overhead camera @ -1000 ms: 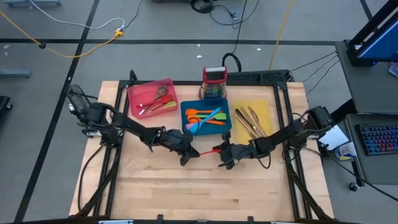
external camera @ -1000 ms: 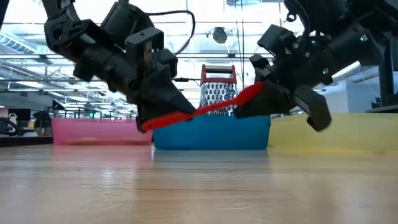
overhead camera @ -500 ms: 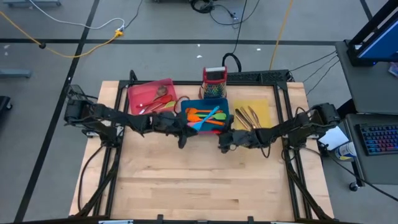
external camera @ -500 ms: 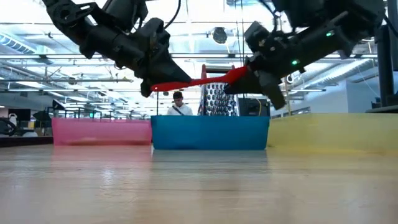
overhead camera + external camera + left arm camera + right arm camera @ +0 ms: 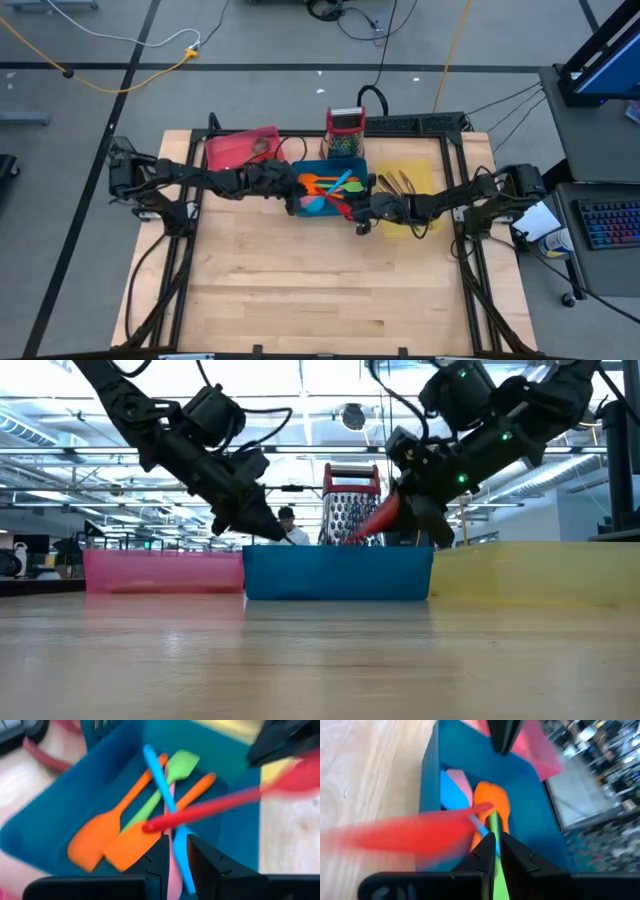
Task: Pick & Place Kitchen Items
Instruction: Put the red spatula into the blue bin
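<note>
1. Two arms have carried the red spatula [image 5: 215, 810] up off the bare wood and back over the blue tray [image 5: 340, 575]. A second ago it hung low between them at the table's middle.
2. It now slopes down into that tray, handle end lowest, just above the utensils lying there.
3. The right gripper [image 5: 362, 212], at the tray's yellow-side edge, is clamped on the spatula's blade end. The left gripper [image 5: 290, 190] hangs over the tray's pink-side half with the handle tip right at it; whether it has hold of the handle cannot be told.
4. Judged from this, the placing is nearly done: the spatula only needs letting go to land in the blue tray.
5. The blue tray holds two orange spatulas [image 5: 92, 845], a green one [image 5: 177, 767], a blue one [image 5: 157, 770] and a pink one beneath.
6. The yellow tray [image 5: 425, 172] holds copper-toned cutlery [image 5: 398, 184].
7. The pink tray [image 5: 228, 150] is partly covered by the left arm, so its contents are unclear.
8. A box grater [image 5: 344, 133] stands behind the blue tray.
</note>
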Available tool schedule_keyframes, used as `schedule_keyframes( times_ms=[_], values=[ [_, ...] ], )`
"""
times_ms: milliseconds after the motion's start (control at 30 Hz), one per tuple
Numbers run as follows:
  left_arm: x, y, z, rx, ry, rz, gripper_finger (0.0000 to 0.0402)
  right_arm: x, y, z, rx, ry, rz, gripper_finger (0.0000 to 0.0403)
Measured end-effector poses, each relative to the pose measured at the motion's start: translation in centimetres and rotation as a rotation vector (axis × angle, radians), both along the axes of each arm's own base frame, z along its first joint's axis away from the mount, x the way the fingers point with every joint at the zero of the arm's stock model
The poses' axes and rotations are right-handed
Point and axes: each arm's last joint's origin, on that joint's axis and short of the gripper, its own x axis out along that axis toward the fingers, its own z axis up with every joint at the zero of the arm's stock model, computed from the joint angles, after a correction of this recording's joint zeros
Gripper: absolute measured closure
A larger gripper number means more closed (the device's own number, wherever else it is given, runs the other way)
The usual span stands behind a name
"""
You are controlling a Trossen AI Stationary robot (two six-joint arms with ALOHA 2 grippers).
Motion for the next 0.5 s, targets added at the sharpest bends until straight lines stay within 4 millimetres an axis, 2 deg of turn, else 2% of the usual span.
schedule_keyframes(
  times_ms=[133,300,500],
  values=[
    [0.0,0.2,0.2,0.022,-0.01,0.024,0.0335,-0.2,-0.8,-0.3,0.04,0.012,-0.041,0.0385],
    [0.1,0.3,0.3,0.032,-0.024,0.031,0.0335,-0.3,-1.6,-0.3,0.006,0.026,-0.055,0.0385],
    [0.1,0.2,0.3,0.03,-0.016,0.028,0.0335,0.1,-1.7,0.5,-0.01,-0.057,-0.049,0.0385]
  ],
)
